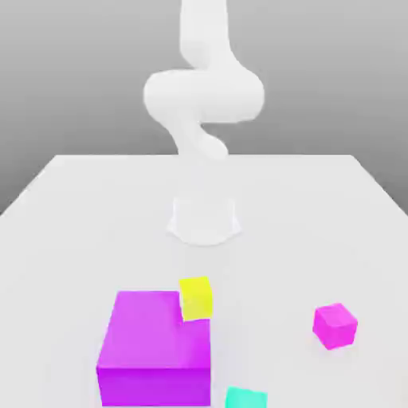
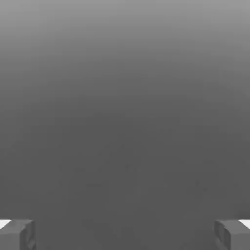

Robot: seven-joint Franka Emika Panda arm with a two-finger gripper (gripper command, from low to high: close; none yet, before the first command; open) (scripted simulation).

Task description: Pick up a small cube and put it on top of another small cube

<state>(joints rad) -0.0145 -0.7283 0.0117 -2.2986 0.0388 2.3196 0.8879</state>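
From the hand camera I see my gripper [image 2: 125,237] with its two grey fingertips [image 2: 17,234] standing far apart at opposite edges of the picture, as wide as they go. Nothing sits between them; I have hold of nothing, and behind them there is just a plain grey gradient.

Moving outward, in the exterior view the white arm [image 1: 203,96] rises from its round base [image 1: 205,221] near the middle of the white table [image 1: 80,207]. The arm bends into a bulky elbow above the base and runs up out of the top of the picture.

Nearer the camera than the base lie the blocks. The big purple block [image 1: 155,351] sits towards the exterior view's left, its top face bright magenta-violet and its front face a deeper purple. The small yellow cube [image 1: 196,298] is at the block's far corner on the exterior view's right; it overlaps the block's top edge in the picture, and I cannot tell whether it rests on the block or stands just behind it on the table.

The small teal cube [image 1: 245,398] lies on the table at the very bottom edge of the exterior view, just beside the purple block's front corner on the exterior view's right, and partly cut off by the frame. It is well apart from the arm's base.

The small magenta cube [image 1: 335,325] stands alone on the table, off to the exterior view's right, turned slightly so one corner faces the camera, well apart from both the teal and the yellow cube.
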